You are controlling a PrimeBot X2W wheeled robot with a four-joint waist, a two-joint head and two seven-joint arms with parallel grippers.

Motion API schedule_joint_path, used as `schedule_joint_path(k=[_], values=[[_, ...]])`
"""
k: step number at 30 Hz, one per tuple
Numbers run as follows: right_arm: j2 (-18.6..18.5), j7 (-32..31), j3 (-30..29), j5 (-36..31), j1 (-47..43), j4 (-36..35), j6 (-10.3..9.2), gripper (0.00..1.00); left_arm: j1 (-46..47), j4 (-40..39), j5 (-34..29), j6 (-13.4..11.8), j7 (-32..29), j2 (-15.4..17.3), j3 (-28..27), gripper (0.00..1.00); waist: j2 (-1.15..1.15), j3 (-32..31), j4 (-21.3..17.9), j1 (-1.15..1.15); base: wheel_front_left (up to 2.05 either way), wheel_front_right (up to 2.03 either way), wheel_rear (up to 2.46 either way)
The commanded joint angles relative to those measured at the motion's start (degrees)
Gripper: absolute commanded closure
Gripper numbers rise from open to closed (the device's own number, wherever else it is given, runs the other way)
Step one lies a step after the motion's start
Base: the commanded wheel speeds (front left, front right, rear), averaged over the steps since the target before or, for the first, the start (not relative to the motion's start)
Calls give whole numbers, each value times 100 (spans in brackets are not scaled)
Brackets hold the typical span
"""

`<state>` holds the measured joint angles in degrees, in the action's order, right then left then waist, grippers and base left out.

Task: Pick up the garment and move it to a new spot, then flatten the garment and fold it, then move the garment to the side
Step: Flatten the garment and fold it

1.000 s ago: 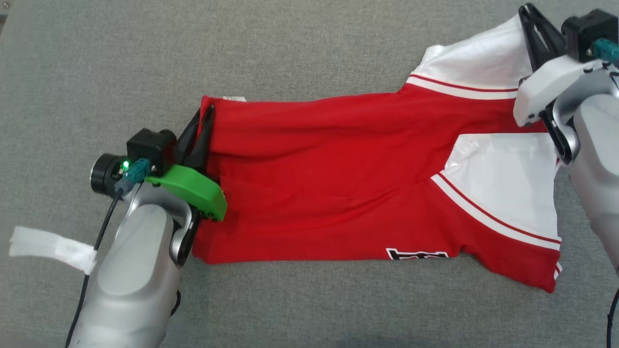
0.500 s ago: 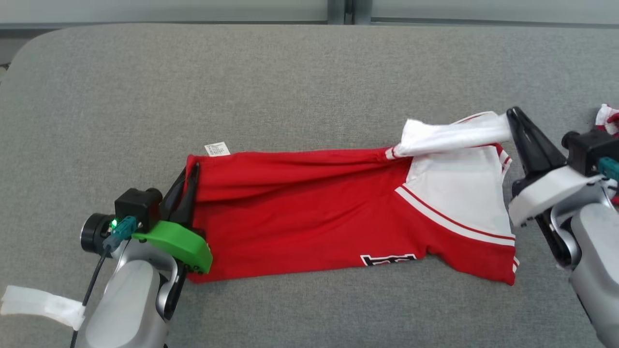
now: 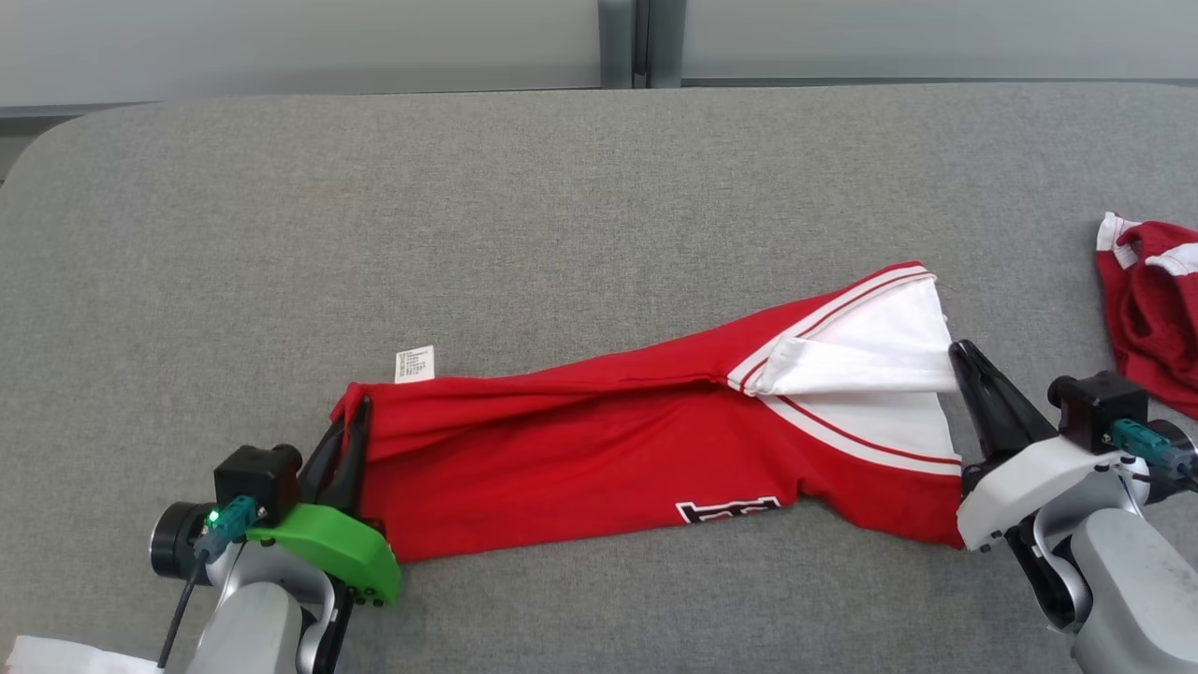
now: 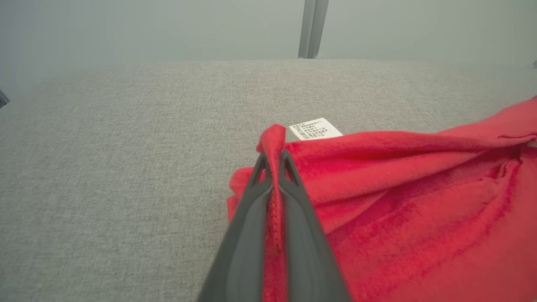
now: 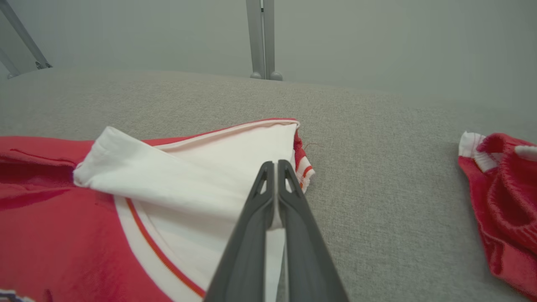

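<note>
Beyond the shirt (image 3: 580,459) the grey pad (image 3: 468,215) lies bare to its far edge, and left of the shirt too: room to pass. Right of the shirt a red bundle (image 3: 1156,318) sits in the way, a bare strip between them.

You see the right fingers (image 5: 254,226) clamped together on the white panel of the garment (image 5: 50,218); a second red cloth (image 5: 503,209) lies well apart, right, on the grey worktop (image 5: 377,188).

Nothing here can be read. The white label (image 3: 415,364) at the garment's (image 3: 562,449) left corner bears rows of tiny print, too small to make out. Black-and-white block lettering (image 3: 728,511) on the garment's near edge shows only in part.
</note>
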<state>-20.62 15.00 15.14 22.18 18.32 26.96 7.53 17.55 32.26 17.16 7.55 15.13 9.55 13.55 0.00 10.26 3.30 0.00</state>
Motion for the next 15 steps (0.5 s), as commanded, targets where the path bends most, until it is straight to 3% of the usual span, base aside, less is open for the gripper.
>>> schedule_joint_path(k=[1, 2, 4, 5, 7, 8, 9, 10, 15], values=[[17, 22, -46, 29, -110, 30, -10, 100, -130, -16, -68, -14, -4, -18, -59, 100, 0, -19, -2, 0, 0, 0, 0], [48, 22, -77, 36, -139, 42, -10, 100, -170, -18, -95, -14, -4, -40, -74, 100, 0, -31, -3, 0, 0, 0, 0], [90, 22, -86, 39, -192, 49, -10, 100, -226, -12, -139, -14, -4, -53, -127, 81, 0, -52, -12, 0, 0, 0, 0], [90, 22, -86, 39, -192, 49, -10, 100, -226, -12, -139, -14, -4, -53, -127, 81, 0, -52, -12, 0, 0, 0, 0], [115, 23, -73, 70, -239, 77, -10, 100, -276, 14, -160, -14, -4, -84, -154, 72, 0, -70, -22, 0, 0, 0, 0], [138, 22, -95, 113, -265, 102, -10, 100, -301, 43, -173, -14, -4, -92, -178, 60, 0, -76, -27, 0, 0, 0, 0], [152, 23, -112, 118, -294, 142, -10, 88, -332, 100, -189, -14, -4, -97, -223, 0, 0, -88, -31, 0, 0, 0, 0], [156, 22, -127, 113, -325, 234, -10, 0, -357, 147, -223, -14, -4, -107, -276, 0, 0, -104, -35, 0, 0, 0, 0], [274, 23, -655, 4, -455, 136, -10, 0, -732, -24, -546, -309, -4, -277, -857, 0, 0, -265, -64, 0, 0, 0, 0]])
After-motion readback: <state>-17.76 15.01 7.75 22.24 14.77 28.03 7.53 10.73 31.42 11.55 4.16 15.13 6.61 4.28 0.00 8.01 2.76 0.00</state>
